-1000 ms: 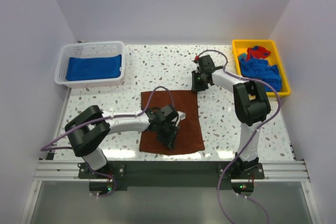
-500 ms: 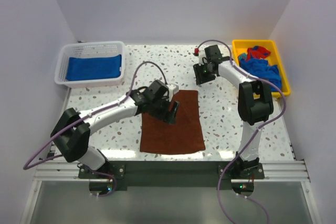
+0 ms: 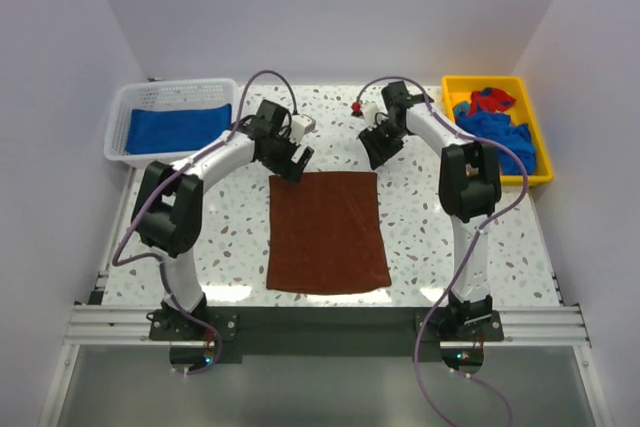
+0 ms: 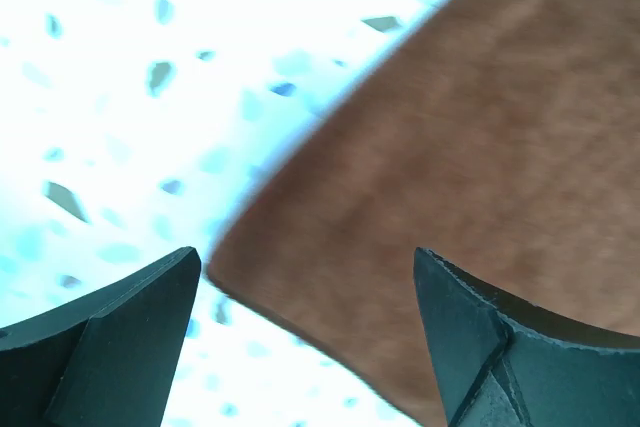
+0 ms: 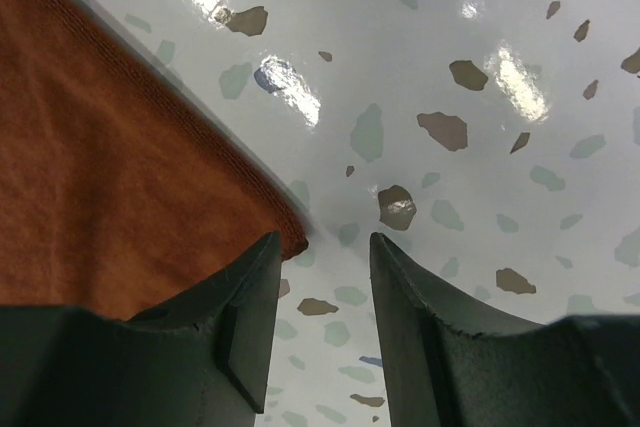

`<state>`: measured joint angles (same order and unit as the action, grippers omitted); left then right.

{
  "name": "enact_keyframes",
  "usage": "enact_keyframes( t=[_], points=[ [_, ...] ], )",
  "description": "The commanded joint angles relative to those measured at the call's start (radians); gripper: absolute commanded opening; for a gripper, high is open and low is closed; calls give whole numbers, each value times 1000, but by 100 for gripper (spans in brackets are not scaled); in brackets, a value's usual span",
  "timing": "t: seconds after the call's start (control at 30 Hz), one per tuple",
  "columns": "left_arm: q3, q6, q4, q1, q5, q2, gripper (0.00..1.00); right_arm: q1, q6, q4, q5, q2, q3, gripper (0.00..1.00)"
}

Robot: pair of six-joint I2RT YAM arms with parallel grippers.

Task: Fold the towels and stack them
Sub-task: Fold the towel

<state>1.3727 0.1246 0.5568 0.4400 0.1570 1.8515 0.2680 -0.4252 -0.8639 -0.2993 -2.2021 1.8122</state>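
Note:
A rust-brown towel (image 3: 327, 232) lies flat in the middle of the table. My left gripper (image 3: 297, 161) hovers at its far left corner, jaws wide open. In the left wrist view that towel corner (image 4: 480, 147) shows between the spread fingers of the left gripper (image 4: 305, 297), with nothing held. My right gripper (image 3: 377, 152) is at the far right corner, open. In the right wrist view the towel corner (image 5: 110, 197) lies just beside the left finger of the right gripper (image 5: 325, 247), and bare table fills the gap.
A white lattice basket (image 3: 120, 112) at the back left holds a folded blue towel (image 3: 180, 130). A yellow tray (image 3: 480, 80) at the back right holds crumpled blue towels (image 3: 500, 134) and a red one (image 3: 490, 99). White walls enclose the table.
My left arm swung from the towel's middle to its far left corner while its jaws opened wide. The right gripper opened and shifted slightly. The towel lies as before.

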Motion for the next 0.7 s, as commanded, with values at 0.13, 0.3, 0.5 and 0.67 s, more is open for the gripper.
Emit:
enact_keyframes(
  t=[0.13, 0.3, 0.5, 0.67],
  points=[
    [149, 194, 28, -98, 98, 103, 92, 23, -107, -113, -32, -51, 78, 44],
    [152, 230, 40, -104, 95, 146, 92, 46, -119, -119, -21, -76, 75, 43],
    [140, 250, 46, -106, 79, 161, 89, 62, -127, -133, 11, -105, 81, 35],
    [160, 264, 74, -106, 78, 183, 84, 66, -139, -142, 25, -107, 64, 12]
  ],
)
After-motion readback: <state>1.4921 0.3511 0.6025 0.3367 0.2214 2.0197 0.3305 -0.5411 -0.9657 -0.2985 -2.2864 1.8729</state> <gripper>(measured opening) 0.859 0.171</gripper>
